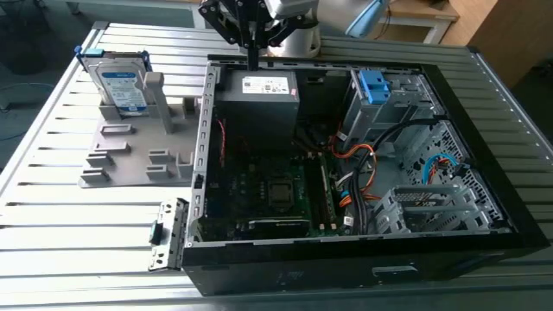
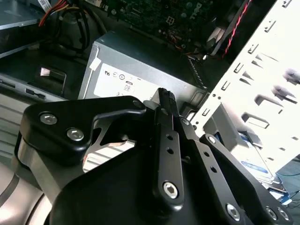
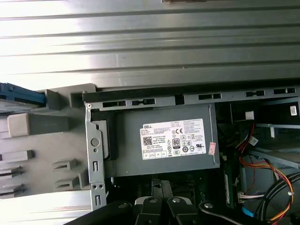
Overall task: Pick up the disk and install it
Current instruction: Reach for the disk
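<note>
**Empty gripper (image 1: 253, 63) above the power supply, disk parked outside the case**

In the exterior view: hanging over the edge of the open computer case (image 1: 201, 149) farthest from the camera, right above the grey power supply (image 1: 256, 97), jaws pressed together with nothing between them. Well apart from the disk (image 1: 120, 84), upright in a grey fixture (image 1: 129, 149) on the slatted table (image 1: 61, 227), just outside the case on the exterior view's left, blue bracket (image 1: 90, 52) uppermost. Also from this view: motherboard (image 1: 259, 188) on the case floor, blue latch (image 1: 373, 87) to the right of the supply.

In the second wrist view: black fingers (image 2: 165, 101) up close, tips meeting, white sticker (image 2: 117, 84) of the supply behind them.

In the first wrist view: straight down onto that sticker, the case rim beside it, then the fixture with a blue edge of the bracket.
</note>
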Tool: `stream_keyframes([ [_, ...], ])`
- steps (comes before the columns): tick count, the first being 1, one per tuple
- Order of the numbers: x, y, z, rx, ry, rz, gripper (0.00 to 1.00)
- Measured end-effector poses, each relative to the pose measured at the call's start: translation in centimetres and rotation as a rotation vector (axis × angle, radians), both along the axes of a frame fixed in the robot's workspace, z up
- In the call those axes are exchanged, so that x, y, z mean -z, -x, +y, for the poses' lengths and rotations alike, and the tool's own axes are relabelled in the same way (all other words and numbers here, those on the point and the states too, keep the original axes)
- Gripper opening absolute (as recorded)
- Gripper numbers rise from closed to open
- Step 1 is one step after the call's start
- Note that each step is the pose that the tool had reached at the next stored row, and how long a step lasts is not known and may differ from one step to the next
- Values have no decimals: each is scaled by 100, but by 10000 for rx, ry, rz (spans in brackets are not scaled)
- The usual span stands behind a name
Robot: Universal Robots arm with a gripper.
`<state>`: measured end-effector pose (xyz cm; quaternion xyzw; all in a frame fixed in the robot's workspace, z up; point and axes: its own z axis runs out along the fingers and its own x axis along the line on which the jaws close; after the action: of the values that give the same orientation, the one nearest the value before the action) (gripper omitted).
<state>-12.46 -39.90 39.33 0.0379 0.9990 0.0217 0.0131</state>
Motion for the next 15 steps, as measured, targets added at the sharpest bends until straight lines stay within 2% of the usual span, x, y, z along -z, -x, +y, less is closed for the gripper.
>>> stream_keyframes([
  [15, 0, 224, 0, -1, 0, -6, 11],
])
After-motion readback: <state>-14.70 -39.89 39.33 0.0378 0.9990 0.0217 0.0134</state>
